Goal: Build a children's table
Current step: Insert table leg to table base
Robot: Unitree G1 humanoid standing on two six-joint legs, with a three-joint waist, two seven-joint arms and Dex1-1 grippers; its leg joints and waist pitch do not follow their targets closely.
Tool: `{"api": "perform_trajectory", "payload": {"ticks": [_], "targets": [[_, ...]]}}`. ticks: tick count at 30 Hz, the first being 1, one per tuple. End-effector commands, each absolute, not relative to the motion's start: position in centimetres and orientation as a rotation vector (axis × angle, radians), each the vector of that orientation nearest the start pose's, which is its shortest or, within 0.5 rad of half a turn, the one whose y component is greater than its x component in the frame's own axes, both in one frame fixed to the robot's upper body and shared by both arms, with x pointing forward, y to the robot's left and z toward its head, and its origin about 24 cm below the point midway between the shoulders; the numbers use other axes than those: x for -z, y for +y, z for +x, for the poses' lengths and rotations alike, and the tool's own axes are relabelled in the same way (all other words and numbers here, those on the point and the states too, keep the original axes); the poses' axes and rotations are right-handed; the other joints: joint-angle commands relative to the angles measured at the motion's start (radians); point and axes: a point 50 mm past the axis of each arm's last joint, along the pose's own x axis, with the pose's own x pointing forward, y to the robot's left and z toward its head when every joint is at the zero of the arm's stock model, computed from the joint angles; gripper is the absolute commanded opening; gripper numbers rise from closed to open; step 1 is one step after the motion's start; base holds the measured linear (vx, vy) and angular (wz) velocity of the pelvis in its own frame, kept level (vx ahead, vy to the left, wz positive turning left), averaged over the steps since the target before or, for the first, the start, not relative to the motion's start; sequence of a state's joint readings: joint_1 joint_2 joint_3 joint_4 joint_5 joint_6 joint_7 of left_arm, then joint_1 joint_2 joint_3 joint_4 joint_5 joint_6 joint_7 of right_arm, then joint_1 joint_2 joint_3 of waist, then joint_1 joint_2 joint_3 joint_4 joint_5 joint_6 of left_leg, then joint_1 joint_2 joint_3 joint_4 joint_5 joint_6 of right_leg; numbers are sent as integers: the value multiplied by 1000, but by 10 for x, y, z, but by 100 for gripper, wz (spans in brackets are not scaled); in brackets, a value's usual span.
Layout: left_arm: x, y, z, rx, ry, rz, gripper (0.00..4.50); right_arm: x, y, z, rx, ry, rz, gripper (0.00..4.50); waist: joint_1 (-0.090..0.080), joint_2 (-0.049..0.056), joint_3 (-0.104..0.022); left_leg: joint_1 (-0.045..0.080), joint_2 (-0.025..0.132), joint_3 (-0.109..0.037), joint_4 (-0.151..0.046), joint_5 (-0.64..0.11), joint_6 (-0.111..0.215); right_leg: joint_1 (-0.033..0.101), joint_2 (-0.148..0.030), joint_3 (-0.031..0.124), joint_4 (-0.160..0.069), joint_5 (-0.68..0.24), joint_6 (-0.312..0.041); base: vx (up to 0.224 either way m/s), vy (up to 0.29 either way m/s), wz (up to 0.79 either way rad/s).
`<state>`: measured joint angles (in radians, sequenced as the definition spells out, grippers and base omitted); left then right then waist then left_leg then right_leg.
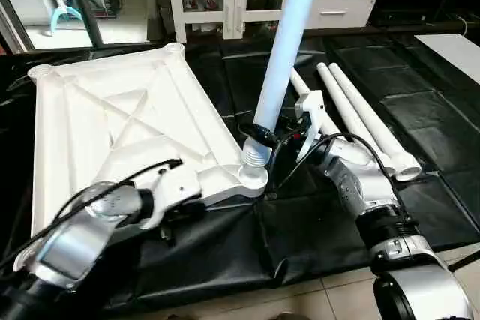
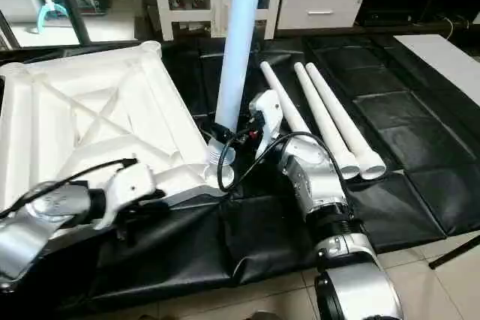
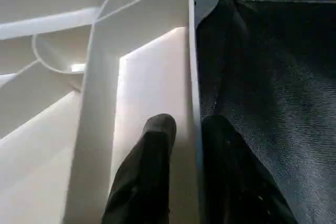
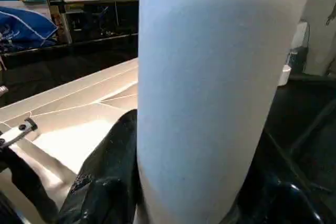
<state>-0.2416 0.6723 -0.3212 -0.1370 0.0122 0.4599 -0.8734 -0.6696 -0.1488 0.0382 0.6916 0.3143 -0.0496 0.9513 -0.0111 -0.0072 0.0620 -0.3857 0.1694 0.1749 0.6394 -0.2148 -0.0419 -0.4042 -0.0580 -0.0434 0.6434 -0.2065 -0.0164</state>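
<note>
1. Four views, so start with the left eye view. You see the white tabletop [image 1: 127, 121] lying upside down on the black mat [image 1: 330, 215] on a table, with its crossed ribs facing up. One leg [image 1: 289, 46] is held almost straight up just above the near right corner socket [image 1: 253, 174]. Your right claw [image 1: 262, 136] is clamped around that leg, low down, just above the socket. Your left claw [image 1: 169, 215] sits at the near edge of the tabletop.

2. Next, the right eye view. Three more legs [image 2: 330, 121] lie side by side on the mat, to the right of the upright leg and apart from it. Nothing holds them.

3. Now the left wrist view. Two black fingers [image 3: 149, 171] of your left claw stand a little apart, one on each side of the thin edge wall [image 3: 193, 77] of the tabletop. You can't tell if they squeeze it or just sit beside it.

4. Last, the right wrist view. The leg looks big and smooth here, and a dark finger [image 4: 113, 174] hugs it on each side.

5. How it will handle, as a guess: the leg looks light, hard and slippery, so hold it low near the socket, where it wobbles least. The tabletop looks stiff and light, so it may slide. Pinch its edge wall to keep it in place.
</note>
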Motion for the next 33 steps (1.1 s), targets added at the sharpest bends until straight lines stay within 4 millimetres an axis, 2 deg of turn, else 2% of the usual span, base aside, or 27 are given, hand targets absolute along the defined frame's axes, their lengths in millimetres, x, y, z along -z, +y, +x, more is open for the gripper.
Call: {"api": "perform_trajectory", "payload": {"ticks": [1, 3, 12, 13, 20, 25, 27, 28, 30, 33], "targets": [[-77, 176, 259, 999, 478, 648, 112, -102, -103, 349, -1059, -97, 98, 188, 1, 10, -54, 19, 63, -22, -96, -181, 36, 40, -79, 50, -77, -137, -276, 0, 0, 0], [-77, 178, 258, 999, 483, 656, 112, -101, -102, 348, -1069, -102, 98, 188, 1, 7, -54, 18, 62, -21, -96, -182, 38, 41, -79, 51, -77, -142, -275, 0, 0, 0], [-70, 184, 254, 993, 526, 665, 112, -92, -100, 344, -1051, -130, 115, 188, 2, 10, -50, 20, 65, -22, -100, -203, 27, 37, -82, 52, -79, -158, -276, 0, 0, 0], [-69, 183, 253, 998, 530, 665, 94, -91, -100, 344, -1046, -133, 120, 188, 2, 10, -49, 21, 66, -22, -102, -206, 22, 36, -80, 52, -79, -153, -277, 0, 0, 0], [-67, 180, 251, 997, 535, 668, 46, -88, -99, 342, -1047, -134, 129, 188, 1, 5, -50, 20, 66, -21, -101, -188, 32, 39, -81, 53, -78, -134, -280, 0, 0, 0], [-67, 176, 252, 997, 510, 665, 2, -82, -101, 339, -1031, -130, 137, 188, 3, 7, -48, 21, 66, -21, -103, -202, 27, 37, -81, 53, -80, -154, -276, 0, 0, 0], [-67, 175, 253, 997, 503, 667, 0, -81, -101, 338, -1038, -125, 140, 188, 3, 6, -49, 21, 66, -21, -104, -203, 26, 37, -81, 53, -81, -154, -275, 0, 0, 0], [-68, 172, 254, 1002, 487, 663, 0, -77, -101, 336, -1053, -111, 146, 188, 2, 1, -47, 21, 66, -20, -104, -208, 27, 36, -80, 54, -83, -160, -274, 0, 0, 0], [-69, 171, 254, 1006, 478, 658, 0, -75, -101, 335, -1063, -102, 151, 188, 4, 3, -47, 20, 66, -20, -104, -206, 29, 36, -83, 55, -83, -168, -272, 0, 0, 0], [-69, 166, 254, 1023, 456, 627, 0, -70, -102, 334, -1075, -82, 160, 188, 5, 0, -42, 20, 67, -20, -106, -210, 34, 34, -83, 56, -86, -189, -266, 0, 0, 0]]}}
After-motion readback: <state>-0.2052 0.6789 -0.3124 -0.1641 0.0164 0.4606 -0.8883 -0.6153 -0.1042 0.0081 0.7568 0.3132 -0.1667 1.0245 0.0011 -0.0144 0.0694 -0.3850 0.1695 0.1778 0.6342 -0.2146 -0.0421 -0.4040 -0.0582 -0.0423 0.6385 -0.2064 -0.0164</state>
